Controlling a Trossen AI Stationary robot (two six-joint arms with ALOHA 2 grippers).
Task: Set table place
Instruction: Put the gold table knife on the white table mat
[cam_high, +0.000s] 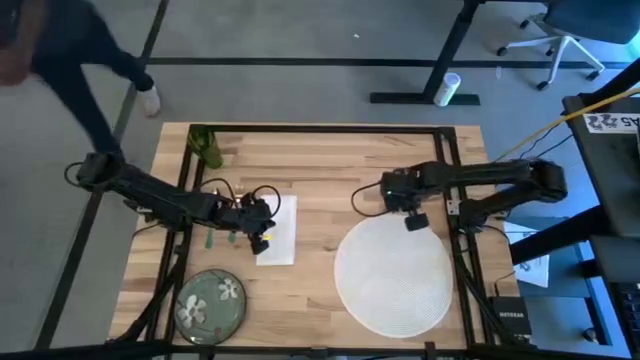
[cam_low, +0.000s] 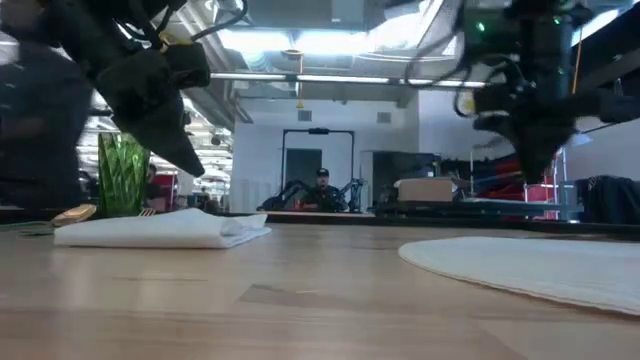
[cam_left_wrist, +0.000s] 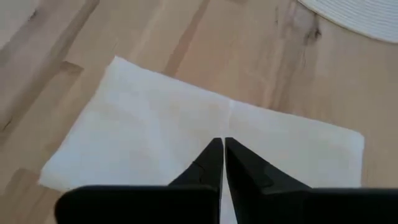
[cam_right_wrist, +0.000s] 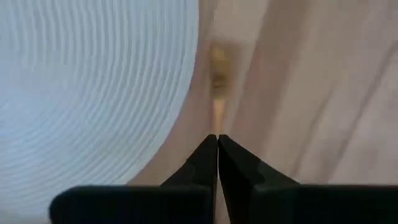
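White napkin (cam_high: 277, 231); green floral plate (cam_high: 210, 303); white woven placemat (cam_high: 393, 275)

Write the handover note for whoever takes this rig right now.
Left gripper: shut, empty, above the napkin.
Right gripper: shut, empty, at the placemat's far edge.
Placemat lies on the table's right half; plate at the near left corner; cup at the far left corner.
Done: placemat down.
Left: plate onto placemat, then napkin, cutlery and cup beside it.
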